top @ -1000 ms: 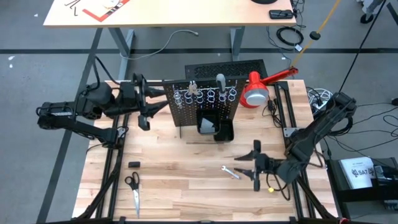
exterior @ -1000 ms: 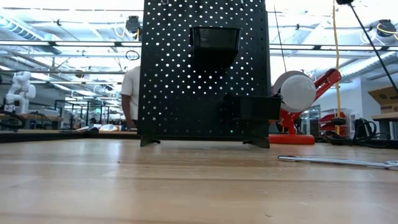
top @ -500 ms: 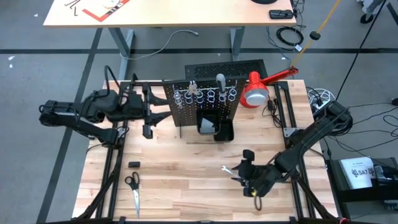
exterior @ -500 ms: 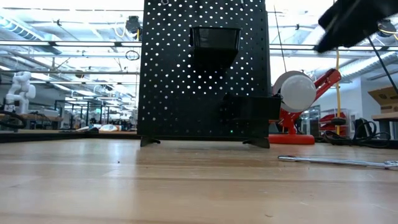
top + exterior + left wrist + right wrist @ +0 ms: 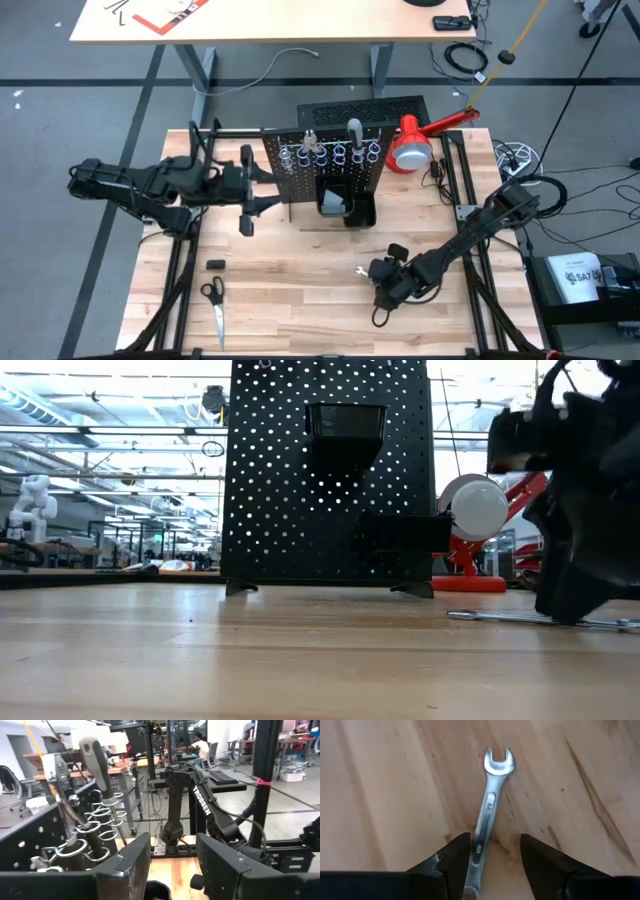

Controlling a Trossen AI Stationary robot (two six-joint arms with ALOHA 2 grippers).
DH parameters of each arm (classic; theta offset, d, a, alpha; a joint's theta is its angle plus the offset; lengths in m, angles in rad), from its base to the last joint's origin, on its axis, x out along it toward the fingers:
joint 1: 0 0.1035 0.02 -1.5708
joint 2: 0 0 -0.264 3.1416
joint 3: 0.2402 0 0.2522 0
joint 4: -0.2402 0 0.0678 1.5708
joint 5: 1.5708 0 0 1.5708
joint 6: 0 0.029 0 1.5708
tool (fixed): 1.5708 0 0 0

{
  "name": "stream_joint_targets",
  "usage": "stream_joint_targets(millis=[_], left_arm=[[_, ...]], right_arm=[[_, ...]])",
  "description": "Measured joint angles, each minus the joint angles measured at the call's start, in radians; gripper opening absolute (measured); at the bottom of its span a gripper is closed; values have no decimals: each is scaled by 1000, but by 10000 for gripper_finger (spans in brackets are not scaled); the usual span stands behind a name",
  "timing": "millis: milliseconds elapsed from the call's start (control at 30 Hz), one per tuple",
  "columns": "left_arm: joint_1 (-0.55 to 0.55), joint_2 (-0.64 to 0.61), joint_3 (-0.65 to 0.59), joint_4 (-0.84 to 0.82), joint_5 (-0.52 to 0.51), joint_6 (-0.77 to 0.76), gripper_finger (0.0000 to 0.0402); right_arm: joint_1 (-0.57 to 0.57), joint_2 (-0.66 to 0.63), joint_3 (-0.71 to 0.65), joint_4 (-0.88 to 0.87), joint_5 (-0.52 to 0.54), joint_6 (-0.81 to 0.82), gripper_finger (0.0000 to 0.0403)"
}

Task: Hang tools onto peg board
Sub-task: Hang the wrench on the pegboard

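A thin silver wrench (image 5: 487,805) lies flat on the wooden table (image 5: 290,300), right of centre and near the front. My right gripper (image 5: 492,845) points steeply down over it, open, one finger on either side of the shaft near its rear end; no touch shows. The low view shows it (image 5: 575,600) low over the wrench (image 5: 500,617). The peg board (image 5: 330,165) stands upright at the back, with a grey-handled tool (image 5: 97,762) and pliers (image 5: 310,143) hanging in its silver rings (image 5: 100,827). My left gripper (image 5: 262,190) is level at the board's left edge, open and empty.
A black bin (image 5: 345,205) hangs on the board's front. A red lamp (image 5: 412,148) stands right of the board, and a flat black slotted panel (image 5: 360,108) lies behind it. Scissors (image 5: 213,300) and a small black piece (image 5: 215,264) lie at the near left.
My right gripper has sunk toward the table over the wrench, tipping from nearly level to steeply downward; it now straddles the wrench's shaft. My left gripper has moved right toward the peg board's left edge. The wrench has stayed where it was.
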Motion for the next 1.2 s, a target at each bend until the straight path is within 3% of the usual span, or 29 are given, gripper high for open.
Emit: stream_joint_targets(millis=[200, 533, 833, 1200], left_arm=[[-17, 0, 0, 1, -5, 2, 169], [-21, 0, 0, 8, -7, -1, 169], [-63, -3, 0, 48, -7, -1, 169], [-69, -13, 0, 50, -7, 0, 169]], right_arm=[[-7, 40, 6, -18, 1, -12, 153], [-46, 66, 9, -25, -57, -39, 10], [-56, 53, 12, -16, -22, -69, 1], [-57, 30, 151, -53, 43, -201, 1]])
